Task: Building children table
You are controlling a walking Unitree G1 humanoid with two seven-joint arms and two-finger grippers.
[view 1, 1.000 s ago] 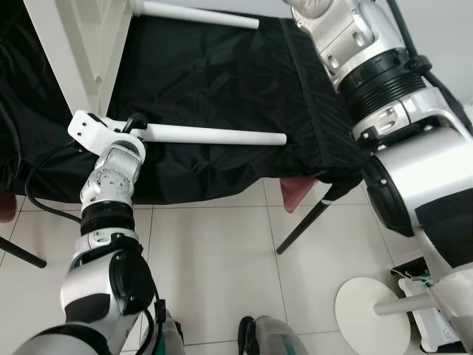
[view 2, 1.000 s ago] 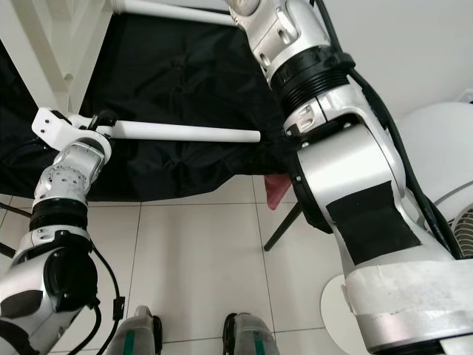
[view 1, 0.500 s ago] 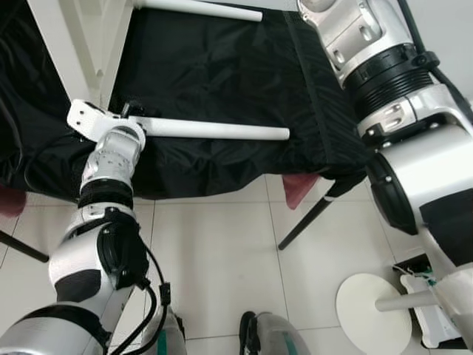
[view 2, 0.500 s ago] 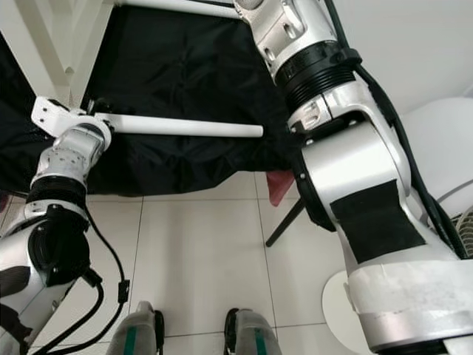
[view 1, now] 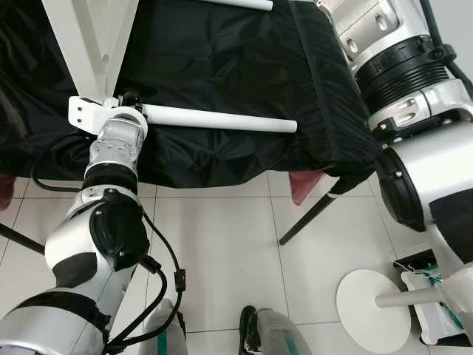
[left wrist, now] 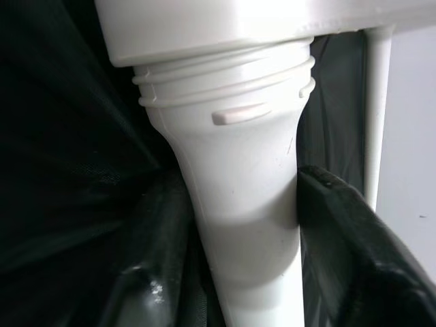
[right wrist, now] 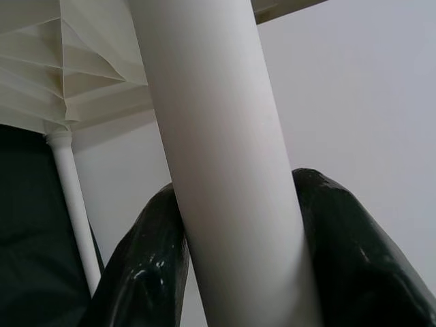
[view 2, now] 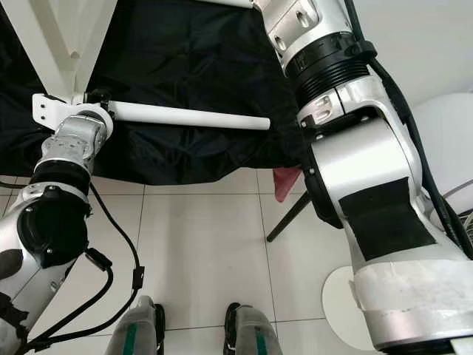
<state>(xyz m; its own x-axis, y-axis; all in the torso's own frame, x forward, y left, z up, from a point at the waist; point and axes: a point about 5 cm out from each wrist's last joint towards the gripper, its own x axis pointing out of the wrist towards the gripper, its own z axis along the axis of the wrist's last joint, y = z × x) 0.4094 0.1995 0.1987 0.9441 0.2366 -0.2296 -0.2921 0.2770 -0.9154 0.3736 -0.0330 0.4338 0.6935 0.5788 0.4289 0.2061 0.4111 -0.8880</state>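
A white table leg (view 1: 222, 119) lies level over the black cloth. My left gripper (view 1: 131, 101) is shut on its thick end beside the corner of the white tabletop (view 1: 89, 37). In the left wrist view the black fingers (left wrist: 340, 225) clamp the leg (left wrist: 238, 177) just below its thread ridges, which meet a white socket (left wrist: 204, 27). My right arm (view 1: 392, 59) reaches up past the picture's top edge. In the right wrist view my right gripper (right wrist: 238, 231) is shut on a second white leg (right wrist: 211, 122) under the ribbed underside of the tabletop (right wrist: 75, 61).
The black cloth (view 1: 222, 66) covers a stand with a slanting black leg (view 1: 310, 218) over the tiled floor. Another white leg (view 1: 244, 4) lies at the far edge. A white round base with a pole (view 1: 373, 307) stands at the lower right. My feet (view 2: 244, 333) are below.
The whole picture has shifted, so the camera moved. My left forearm now slants more under the wrist. Both grippers keep their hold on the legs.
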